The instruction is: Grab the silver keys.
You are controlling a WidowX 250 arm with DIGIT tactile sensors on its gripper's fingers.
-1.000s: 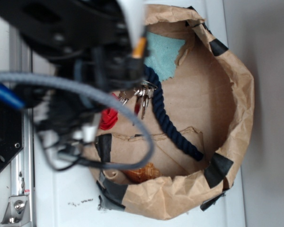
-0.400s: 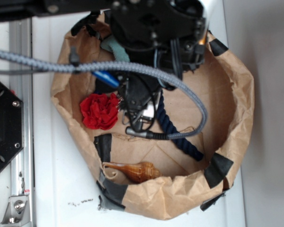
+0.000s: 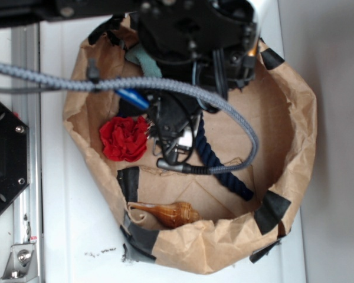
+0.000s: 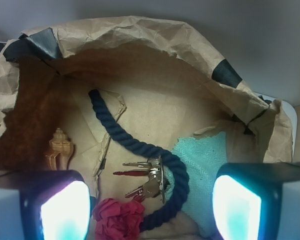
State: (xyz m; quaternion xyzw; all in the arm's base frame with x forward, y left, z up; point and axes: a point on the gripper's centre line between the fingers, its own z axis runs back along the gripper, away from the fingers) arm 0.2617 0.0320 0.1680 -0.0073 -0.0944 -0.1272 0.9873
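Note:
The silver keys point(image 4: 147, 179), a small bunch on a ring with one dark red key, lie on the brown paper floor of the bag. They sit inside the curve of a navy rope point(image 4: 135, 145), just above a red flower point(image 4: 119, 220). My gripper point(image 4: 151, 209) hangs open above them, its two lit pads point(image 4: 65, 210) wide apart on either side with nothing between. In the exterior view the gripper point(image 3: 174, 132) and arm cover the keys, beside the red flower point(image 3: 125, 138).
A crumpled paper bag point(image 3: 295, 147) with black tape patches walls everything in. A brown shell point(image 3: 168, 213) lies near its lower rim. The rope point(image 3: 221, 165) runs diagonally. A teal cloth point(image 4: 205, 170) lies right of the keys. A grey cable point(image 3: 236, 118) loops over the bag.
The arm has swung right over the bag's middle, now hiding the keys and uncovering the red flower and shell. Over the last half second nothing moved.

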